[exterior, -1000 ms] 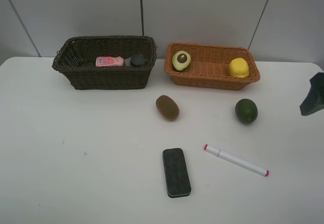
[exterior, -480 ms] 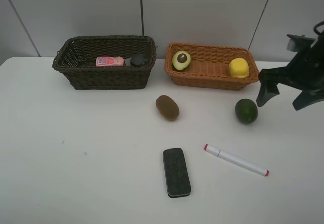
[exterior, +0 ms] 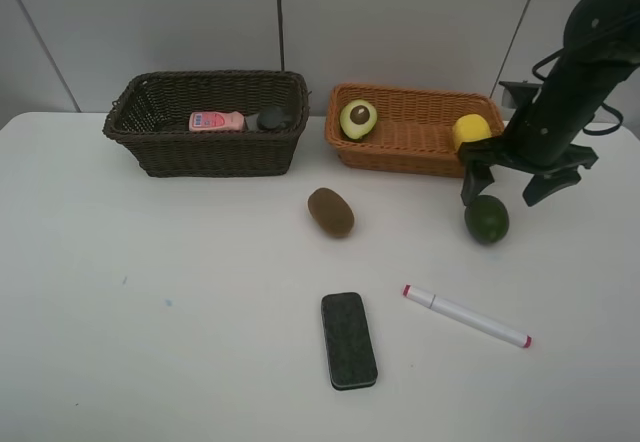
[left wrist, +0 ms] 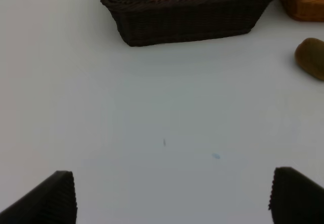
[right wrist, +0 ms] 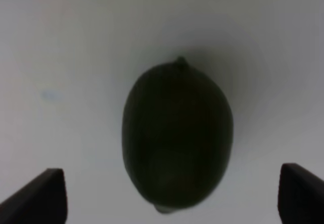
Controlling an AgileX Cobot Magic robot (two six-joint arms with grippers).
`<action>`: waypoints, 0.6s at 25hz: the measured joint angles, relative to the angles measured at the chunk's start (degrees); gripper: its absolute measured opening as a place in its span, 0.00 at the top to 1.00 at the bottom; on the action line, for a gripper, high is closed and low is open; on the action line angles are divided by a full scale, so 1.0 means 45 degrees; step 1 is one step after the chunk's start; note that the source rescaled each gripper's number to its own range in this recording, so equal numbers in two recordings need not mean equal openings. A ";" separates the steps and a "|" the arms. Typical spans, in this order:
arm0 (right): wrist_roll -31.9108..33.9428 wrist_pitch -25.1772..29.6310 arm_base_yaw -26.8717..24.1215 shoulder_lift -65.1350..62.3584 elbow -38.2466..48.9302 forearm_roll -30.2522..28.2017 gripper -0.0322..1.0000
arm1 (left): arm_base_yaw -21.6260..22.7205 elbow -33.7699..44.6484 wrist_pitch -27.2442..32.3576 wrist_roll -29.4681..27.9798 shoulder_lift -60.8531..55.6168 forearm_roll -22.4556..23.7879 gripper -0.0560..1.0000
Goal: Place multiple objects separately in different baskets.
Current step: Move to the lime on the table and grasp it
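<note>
My right gripper (exterior: 499,196) hangs open just above the round green fruit (exterior: 486,219), its fingers on either side of it without touching. In the right wrist view the fruit (right wrist: 177,138) lies between the open fingertips (right wrist: 48,193). The orange-tan basket (exterior: 400,157) holds a halved avocado (exterior: 358,119) and a yellow lemon (exterior: 471,133). A pink bottle (exterior: 216,121) and a dark bottle (exterior: 270,119) lie in the dark brown basket (exterior: 215,157). On the table are a kiwi (exterior: 330,212), a black eraser (exterior: 349,340) and a red-capped marker (exterior: 466,316). My left gripper (left wrist: 174,198) is open over bare table.
The white table (exterior: 150,292) ends at a grey panelled wall behind the baskets. The right arm (exterior: 575,72) rises at the far right, close to the orange-tan basket's right end. The left wrist view shows the dark basket (left wrist: 187,16) ahead and the kiwi (left wrist: 311,57).
The right arm has swung in from the right edge toward the middle and now sits over the round green fruit. No object has moved.
</note>
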 joint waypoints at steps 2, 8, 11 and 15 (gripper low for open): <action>0.0000 -0.0143 0.0000 0.0386 -0.0155 0.0015 0.02 | 0.0000 0.0000 0.0000 0.0000 0.0000 0.0000 0.00; -0.0006 -0.0428 0.0000 0.1450 -0.0214 -0.0223 0.02 | 0.0000 0.0000 0.0000 0.0000 0.0000 0.0000 0.00; -0.0006 -0.0586 0.0000 0.1877 -0.0214 -0.0259 0.02 | 0.0000 0.0000 0.0000 0.0000 0.0000 0.0000 0.00; -0.0006 -0.0644 0.0000 0.2084 -0.0214 -0.0259 0.12 | 0.0000 0.0000 0.0000 0.0000 0.0000 0.0000 0.00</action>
